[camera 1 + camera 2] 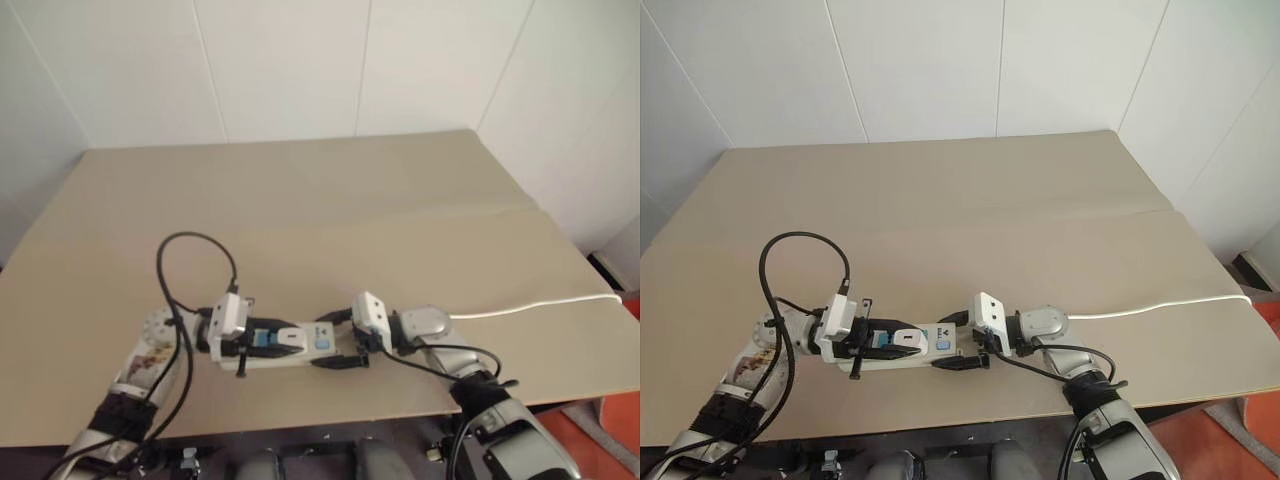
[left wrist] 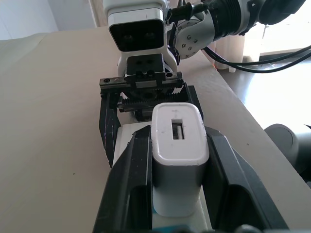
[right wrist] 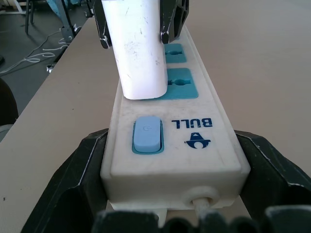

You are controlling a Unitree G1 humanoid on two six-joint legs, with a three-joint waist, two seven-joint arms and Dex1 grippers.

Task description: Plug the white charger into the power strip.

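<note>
The power strip (image 1: 300, 347) lies near the table's front edge, a white bar with blue outlets and a blue switch (image 3: 146, 134). My right gripper (image 1: 338, 347) is shut on its switch end, one finger (image 3: 73, 184) on each long side. My left gripper (image 1: 272, 340) is shut on the white charger (image 2: 177, 160), which it holds upright over the strip. The charger's (image 3: 141, 48) lower end rests against the strip's face (image 3: 184, 145), partly covering the outlet nearest the switch. Its prongs are hidden.
The strip's thin white cord (image 1: 530, 305) trails right to the table's edge. A black cable (image 1: 190, 262) loops up from my left arm over the tan table (image 1: 320, 200). White walls close the far side; the front edge is just below the strip.
</note>
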